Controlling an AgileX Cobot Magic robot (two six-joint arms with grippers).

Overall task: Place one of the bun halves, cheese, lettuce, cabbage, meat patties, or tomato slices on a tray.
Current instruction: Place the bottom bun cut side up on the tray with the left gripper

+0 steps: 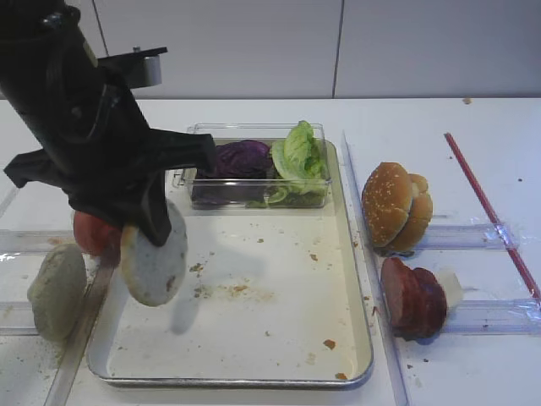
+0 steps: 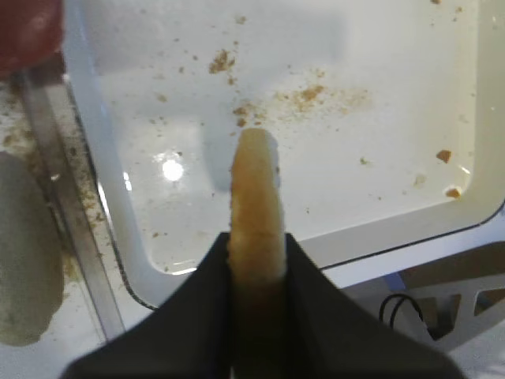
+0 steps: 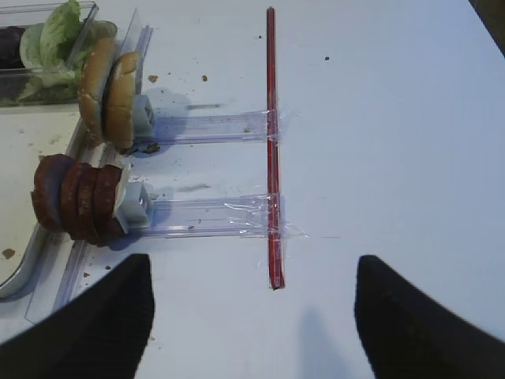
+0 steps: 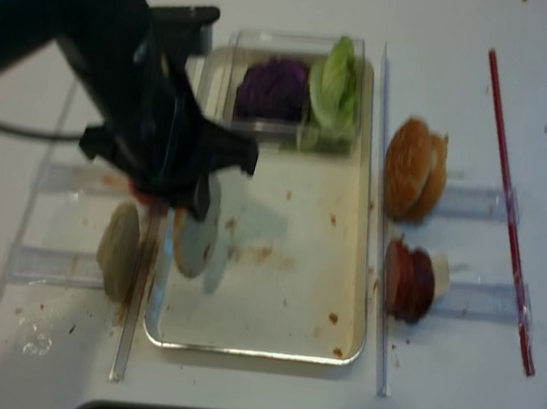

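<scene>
The tray (image 1: 351, 279) lies in the middle of the table, its cream floor speckled with crumbs. At its 12 o'clock edge stands a clear box (image 1: 194, 182) with the purple cabbage (image 1: 241, 158) and, beside it at 3 o'clock, the green lettuce (image 1: 297, 152). The left gripper (image 1: 154, 222) hangs over the tray's 9 o'clock side — its jaws are clenched on the bun half (image 1: 155, 262), which is held on edge above the tray floor, not touching it. Right of the tray stand the sesame buns (image 1: 396, 205) and, at 6 o'clock from them, the meat patties (image 1: 412, 298). The right gripper (image 3: 252, 320) hovers over bare table — its fingers are spread apart, grasping nothing.
</scene>
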